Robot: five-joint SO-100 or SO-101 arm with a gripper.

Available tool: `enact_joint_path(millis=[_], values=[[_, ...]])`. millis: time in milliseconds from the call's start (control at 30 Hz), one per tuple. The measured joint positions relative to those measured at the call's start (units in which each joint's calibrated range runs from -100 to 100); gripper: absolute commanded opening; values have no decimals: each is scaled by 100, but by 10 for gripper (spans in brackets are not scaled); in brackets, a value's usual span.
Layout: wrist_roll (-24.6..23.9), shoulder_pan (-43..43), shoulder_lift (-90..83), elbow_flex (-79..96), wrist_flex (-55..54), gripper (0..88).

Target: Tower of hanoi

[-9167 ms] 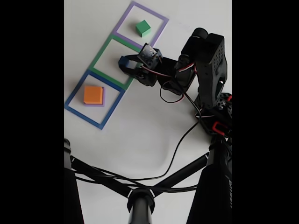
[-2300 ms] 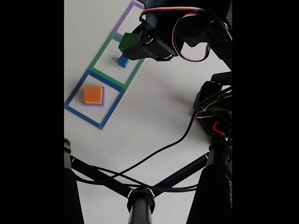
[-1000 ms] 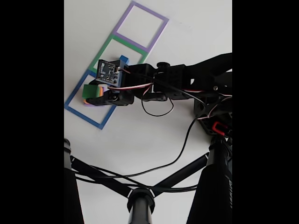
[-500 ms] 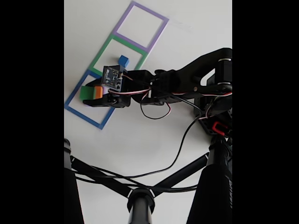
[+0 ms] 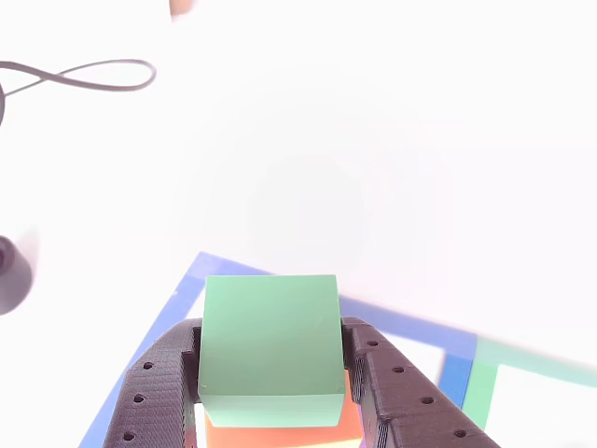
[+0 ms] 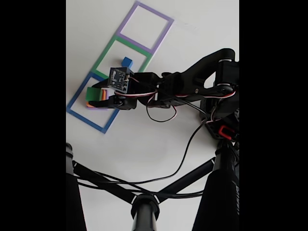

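Here, green block (image 5: 270, 345) between tool (image 5: 270, 411) fingers

Green block (image 5: 270, 341) atop orange block (image 5: 280, 434); blue cube (image 6: 127, 61) apart.

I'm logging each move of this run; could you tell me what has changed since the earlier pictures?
The green block left the purple square and now sits in the gripper over the orange block in the blue square. The small blue cube, held earlier, now stands in the green square. The orange block stayed put.
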Motion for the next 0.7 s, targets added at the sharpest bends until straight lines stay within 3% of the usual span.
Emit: enact_joint_path(millis=[233,400,700], values=[[0,0,270,0,-305,83],[0,0,397,0,-474,179],[0,0,422,96,-538,245]])
